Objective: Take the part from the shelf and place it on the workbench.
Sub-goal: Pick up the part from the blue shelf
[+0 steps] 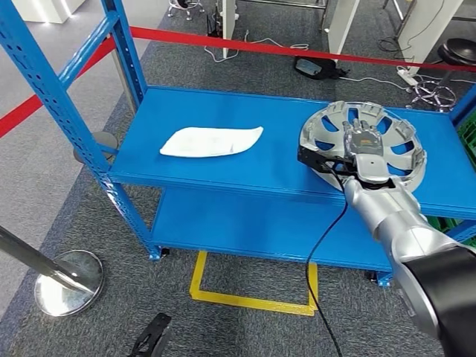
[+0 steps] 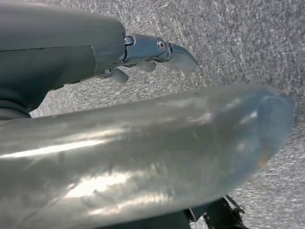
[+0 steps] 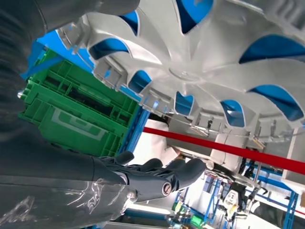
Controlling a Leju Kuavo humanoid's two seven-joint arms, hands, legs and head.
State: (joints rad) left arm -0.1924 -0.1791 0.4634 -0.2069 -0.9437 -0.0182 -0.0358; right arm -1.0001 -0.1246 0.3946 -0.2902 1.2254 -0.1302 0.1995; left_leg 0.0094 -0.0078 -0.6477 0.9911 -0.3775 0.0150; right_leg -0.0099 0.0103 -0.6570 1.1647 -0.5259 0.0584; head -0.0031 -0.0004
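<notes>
One step in hand: right hand (image 1: 367,149) gripping the part (image 1: 362,145) on the shelf (image 1: 236,167), lifting clear next.

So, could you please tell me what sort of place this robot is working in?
Probably an industrial workshop or robot test area: a blue steel shelf rack holding a silver wheel cover, a green plastic crate, and red barrier tape cordoning off the grey carpeted floor.

White flat piece (image 1: 211,141), perhaps plastic; red barrier tape (image 1: 269,47); green crate (image 3: 77,113).
</notes>
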